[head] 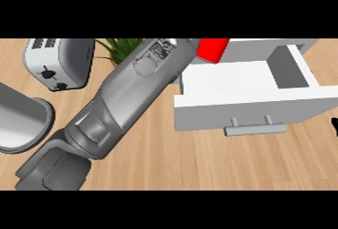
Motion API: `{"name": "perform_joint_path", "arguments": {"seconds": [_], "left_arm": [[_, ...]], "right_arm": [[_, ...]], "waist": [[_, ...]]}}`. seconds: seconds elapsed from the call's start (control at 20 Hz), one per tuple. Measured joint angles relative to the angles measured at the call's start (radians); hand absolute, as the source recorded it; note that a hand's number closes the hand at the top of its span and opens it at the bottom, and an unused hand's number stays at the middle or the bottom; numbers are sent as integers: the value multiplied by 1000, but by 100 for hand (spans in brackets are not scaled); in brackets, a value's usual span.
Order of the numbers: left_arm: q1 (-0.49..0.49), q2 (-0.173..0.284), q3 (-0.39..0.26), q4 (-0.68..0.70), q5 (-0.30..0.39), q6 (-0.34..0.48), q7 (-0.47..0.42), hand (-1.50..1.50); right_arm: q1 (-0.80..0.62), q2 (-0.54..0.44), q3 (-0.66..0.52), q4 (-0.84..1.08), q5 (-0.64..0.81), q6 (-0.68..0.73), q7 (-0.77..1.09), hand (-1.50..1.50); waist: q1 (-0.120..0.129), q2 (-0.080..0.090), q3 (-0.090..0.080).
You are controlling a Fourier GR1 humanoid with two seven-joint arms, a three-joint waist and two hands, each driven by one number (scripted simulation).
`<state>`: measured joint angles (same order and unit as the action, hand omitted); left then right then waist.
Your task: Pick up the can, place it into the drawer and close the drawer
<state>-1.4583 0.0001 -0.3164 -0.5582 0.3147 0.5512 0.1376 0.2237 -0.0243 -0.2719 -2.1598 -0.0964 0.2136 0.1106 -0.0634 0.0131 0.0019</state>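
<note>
Can [213,49], red, shows only as a patch at the far left corner of the open drawer [244,87], just past the tip of my left forearm [125,96], so I cannot tell which way its long axis runs. My left hand is hidden beyond that forearm right beside the can, and I cannot tell how its fingers stand. My right hand [335,127] is a dark sliver right of the drawer's front, its fingers unreadable.

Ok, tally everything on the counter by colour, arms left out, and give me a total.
Red: 1, the can
White: 1, the open drawer
Silver: 2, the toaster and the round metal pot
Green: 1, the plant
Total: 5
</note>
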Motion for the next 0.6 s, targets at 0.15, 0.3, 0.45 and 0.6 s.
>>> {"name": "perform_joint_path", "arguments": {"seconds": [0.15, 0.3, 0.45, 0.6], "left_arm": [[-17, 0, -30, 41, 41, 12, -17, 150], [-17, 0, -73, 64, 73, 21, -37, 150], [-9, 0, -120, 81, 99, 51, -65, 150], [-10, 0, -140, 120, 115, 66, -99, 150]], "right_arm": [[-13, -8, -5, 14, -5, 4, -2, -150], [-34, -13, -5, 29, 0, 1, -1, -150], [-55, -13, 7, 21, 5, -8, 25, -150], [-62, -17, 8, 17, 1, -7, 33, -150]], "waist": [[-8, 2, 0], [-12, 3, 0], [-22, 5, 1], [-31, 9, 1]]}}
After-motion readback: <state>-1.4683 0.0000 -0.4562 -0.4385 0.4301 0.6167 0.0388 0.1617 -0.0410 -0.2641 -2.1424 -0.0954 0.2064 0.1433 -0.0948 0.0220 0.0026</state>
